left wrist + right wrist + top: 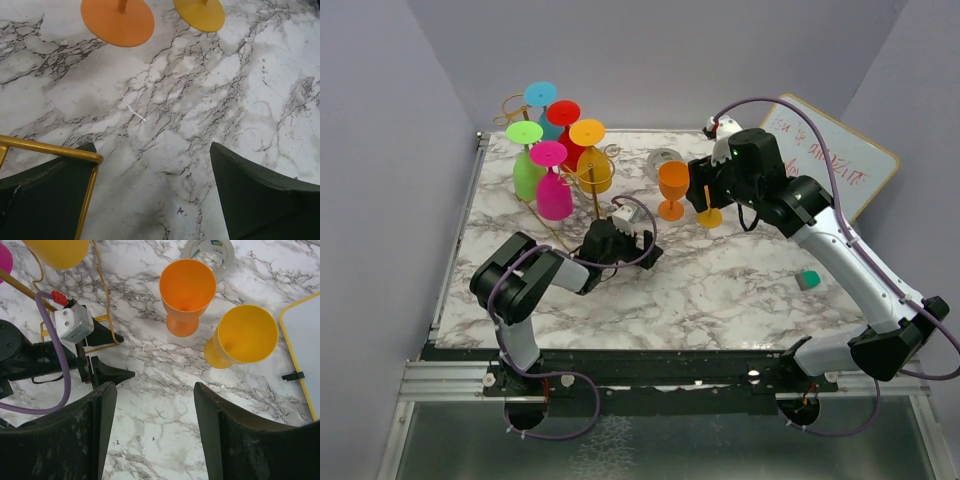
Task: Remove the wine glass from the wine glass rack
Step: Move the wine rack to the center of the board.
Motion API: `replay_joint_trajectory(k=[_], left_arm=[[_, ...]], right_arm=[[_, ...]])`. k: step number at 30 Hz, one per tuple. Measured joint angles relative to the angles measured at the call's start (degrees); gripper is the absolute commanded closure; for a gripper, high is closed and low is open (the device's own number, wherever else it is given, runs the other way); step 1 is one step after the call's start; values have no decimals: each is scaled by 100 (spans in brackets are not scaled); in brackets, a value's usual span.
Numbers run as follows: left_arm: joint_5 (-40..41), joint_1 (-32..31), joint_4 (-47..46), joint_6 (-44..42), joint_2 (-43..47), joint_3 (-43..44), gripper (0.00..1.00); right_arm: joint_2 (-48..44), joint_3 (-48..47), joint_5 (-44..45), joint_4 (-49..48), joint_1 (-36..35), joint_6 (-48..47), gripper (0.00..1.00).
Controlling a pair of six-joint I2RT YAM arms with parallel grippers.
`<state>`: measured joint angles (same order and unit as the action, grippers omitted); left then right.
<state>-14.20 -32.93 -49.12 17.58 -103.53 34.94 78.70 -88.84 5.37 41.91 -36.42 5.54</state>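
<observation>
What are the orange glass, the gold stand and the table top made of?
Orange wine glass: probably plastic, opaque and evenly coloured with a soft sheen. Wine glass rack: likely thin metal wire, gold and glossy, with bright glints. Table: white with grey veins like marble; real stone or a printed sheet, I cannot tell.

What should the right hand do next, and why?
Probably swing the right hand left toward the nearest hung glass on the rack. The hand is open and empty over the orange glass and yellow glass, both already standing on the table.
</observation>
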Motion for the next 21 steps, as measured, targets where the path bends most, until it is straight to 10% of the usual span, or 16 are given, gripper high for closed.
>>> replay_joint_trajectory(k=[21], left_arm=[[588,-369,492,-702,376,22,1]], right_arm=[[-11,92,101,-35,0,46,27]])
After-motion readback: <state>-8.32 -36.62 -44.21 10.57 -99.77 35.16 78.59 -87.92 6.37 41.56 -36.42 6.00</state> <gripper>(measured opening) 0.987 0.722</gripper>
